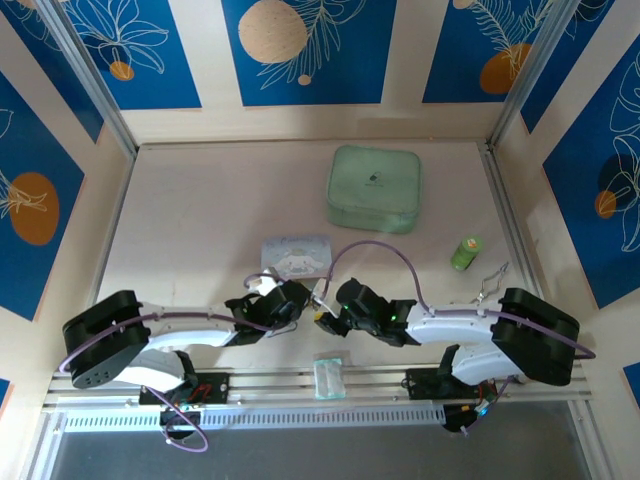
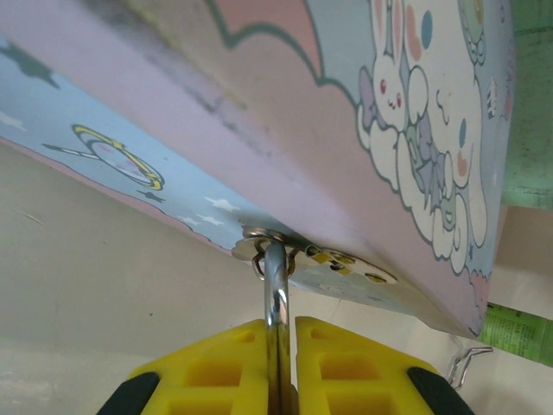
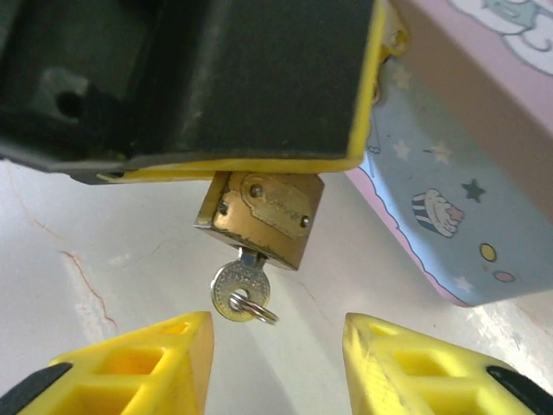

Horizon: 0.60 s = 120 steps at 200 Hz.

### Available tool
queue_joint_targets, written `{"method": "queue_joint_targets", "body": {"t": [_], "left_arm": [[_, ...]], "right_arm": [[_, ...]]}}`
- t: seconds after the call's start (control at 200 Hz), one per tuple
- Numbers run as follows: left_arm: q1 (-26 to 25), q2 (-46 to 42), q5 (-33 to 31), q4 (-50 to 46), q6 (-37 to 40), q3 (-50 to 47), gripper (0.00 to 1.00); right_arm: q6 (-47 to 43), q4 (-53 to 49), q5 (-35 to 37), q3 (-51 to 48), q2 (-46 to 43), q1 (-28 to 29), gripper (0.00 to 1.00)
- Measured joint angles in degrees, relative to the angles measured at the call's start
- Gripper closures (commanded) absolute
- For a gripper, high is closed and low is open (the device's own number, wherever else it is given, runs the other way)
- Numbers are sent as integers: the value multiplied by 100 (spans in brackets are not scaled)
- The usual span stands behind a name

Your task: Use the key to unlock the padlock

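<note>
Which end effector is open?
The right end effector, fingers spread below the key; the left end effector is clamped on the padlock shackle.

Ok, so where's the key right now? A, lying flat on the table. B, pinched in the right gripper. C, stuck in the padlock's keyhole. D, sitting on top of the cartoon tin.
C: in the right wrist view the key sticks out of the keyhole of the padlock, while the right gripper is open just short of it, not touching.
</note>
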Motion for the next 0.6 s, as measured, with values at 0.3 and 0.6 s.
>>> {"method": "queue_joint_targets", "body": {"t": [0.3, 0.6], "left_arm": [[11, -4, 81, 103, -2, -20, 100], [22, 7, 103, 188, -26, -68, 100]], "right_arm": [[-61, 267, 96, 232, 251, 31, 72], [4, 260, 44, 236, 282, -20, 84]]}}
